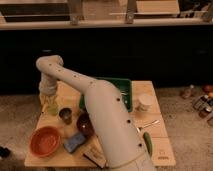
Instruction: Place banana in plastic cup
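The plastic cup (52, 108) is a small pale yellow-green tumbler standing at the far left of the wooden table (160, 150). My gripper (49, 98) hangs at a slant from the wrist, right over the cup and reaching its rim. The white arm (105, 115) sweeps from the lower right up to an elbow at the upper left. The banana does not show on its own. It is hidden at the gripper or in the cup, and I cannot tell which.
A dark metallic cup (65, 115) stands just right of the plastic cup. A dark bowl (84, 125), an orange bowl (45, 141) and a blue sponge (75, 142) lie in front. A green tray (124, 90), white container (145, 102) and green pepper (148, 143) are to the right.
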You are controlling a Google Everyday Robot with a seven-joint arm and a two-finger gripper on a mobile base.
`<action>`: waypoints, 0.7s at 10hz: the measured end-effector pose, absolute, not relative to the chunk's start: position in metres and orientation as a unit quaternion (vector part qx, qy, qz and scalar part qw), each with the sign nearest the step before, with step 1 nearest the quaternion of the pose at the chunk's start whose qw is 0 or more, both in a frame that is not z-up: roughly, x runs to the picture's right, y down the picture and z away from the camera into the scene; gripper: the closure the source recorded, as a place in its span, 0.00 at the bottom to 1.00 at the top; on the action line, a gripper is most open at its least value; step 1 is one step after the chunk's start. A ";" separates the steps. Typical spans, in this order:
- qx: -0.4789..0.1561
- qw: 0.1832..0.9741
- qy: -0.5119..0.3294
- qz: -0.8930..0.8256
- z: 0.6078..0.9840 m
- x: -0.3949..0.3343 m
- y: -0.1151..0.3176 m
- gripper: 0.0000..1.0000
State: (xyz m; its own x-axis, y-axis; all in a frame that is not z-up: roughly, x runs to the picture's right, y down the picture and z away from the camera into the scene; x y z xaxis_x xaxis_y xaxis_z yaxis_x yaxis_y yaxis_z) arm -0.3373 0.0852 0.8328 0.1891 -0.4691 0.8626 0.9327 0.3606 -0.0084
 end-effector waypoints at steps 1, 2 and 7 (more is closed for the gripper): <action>-0.285 0.717 -0.407 -0.488 0.833 -0.338 0.084 0.22; -0.286 0.717 -0.407 -0.488 0.834 -0.338 0.083 0.20; -0.291 0.717 -0.404 -0.488 0.835 -0.337 0.084 0.20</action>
